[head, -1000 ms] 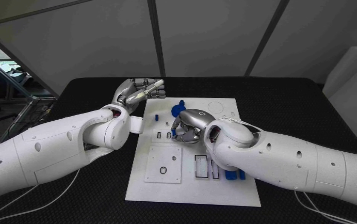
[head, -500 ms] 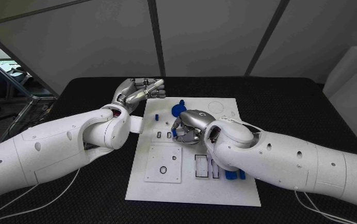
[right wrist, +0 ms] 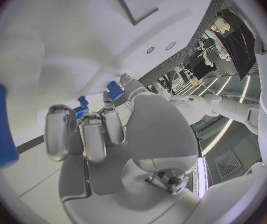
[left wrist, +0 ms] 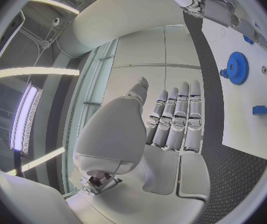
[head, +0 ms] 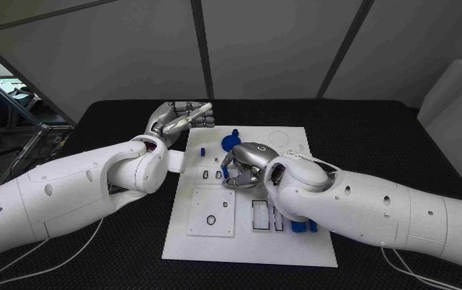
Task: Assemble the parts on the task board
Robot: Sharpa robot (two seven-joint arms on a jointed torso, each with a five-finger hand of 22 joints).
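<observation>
The right silver hand [head: 243, 164] is hovering over the middle of the white rectangular task board [head: 252, 250], its fingers [right wrist: 83, 129] curling round a small blue plastic part [right wrist: 114, 90], which I judge needs seating next. The left silver hand [head: 179, 119] is waiting at the board's far left corner, fingers pressed together, empty. One blue toothed gear [left wrist: 236, 68] is lying near the board's far edge, with two blue pegs [head: 304, 226] near its right edge.

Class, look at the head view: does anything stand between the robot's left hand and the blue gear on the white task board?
Nothing visible does. The left hand sits at the far left corner of the task board, holding nothing. The blue gear lies just to the right of it on the board, with bare white surface between them. The right hand is nearer the robot than the gear, not between.
</observation>
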